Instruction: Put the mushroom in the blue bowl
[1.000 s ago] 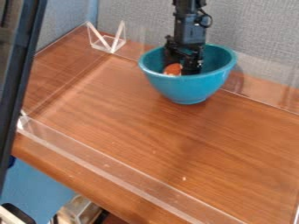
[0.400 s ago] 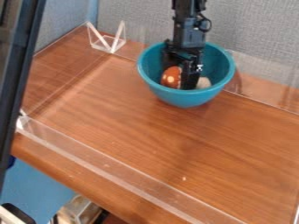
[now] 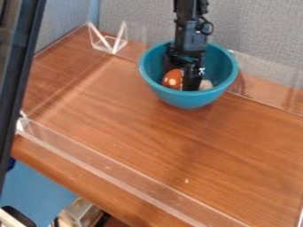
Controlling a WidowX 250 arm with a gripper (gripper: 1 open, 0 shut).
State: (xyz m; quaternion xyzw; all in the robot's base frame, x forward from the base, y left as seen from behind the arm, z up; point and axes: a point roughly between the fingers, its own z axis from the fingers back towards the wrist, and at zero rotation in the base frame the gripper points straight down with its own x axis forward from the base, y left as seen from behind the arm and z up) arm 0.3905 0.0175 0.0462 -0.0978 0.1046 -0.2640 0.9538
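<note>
"So, where do we find the pincer (image 3: 190, 78)?"

"We see it pointing down inside the blue bowl (image 3: 187, 99), its dark fingers below the bowl's rim. We read its jaws as apart."

"And the mushroom (image 3: 174, 79)?"

"We have it in the bowl too, toward the left of our view, just beside the pincer. Its orange-brown cap with pale spots shows, partly hidden by the dark fingers. We can't tell whether they touch it."

"What's that pale bit on the other side?"

"A small cream-coloured piece (image 3: 206, 85), on the right of the pincer, also in the bowl. We can't make out exactly what it is."

"And around the bowl?"

"We've got it upright near the back of the brown wooden desk (image 3: 154, 146), with a grey wall (image 3: 254, 40) behind. Well to its left, a white angular frame (image 3: 108, 38) stands by the far edge."

"Anything nearer to us?"

"A clear strip (image 3: 112, 173) runs slantwise along the desk's near side, and a dark post (image 3: 17, 66) rises at the far left of our view."
</note>
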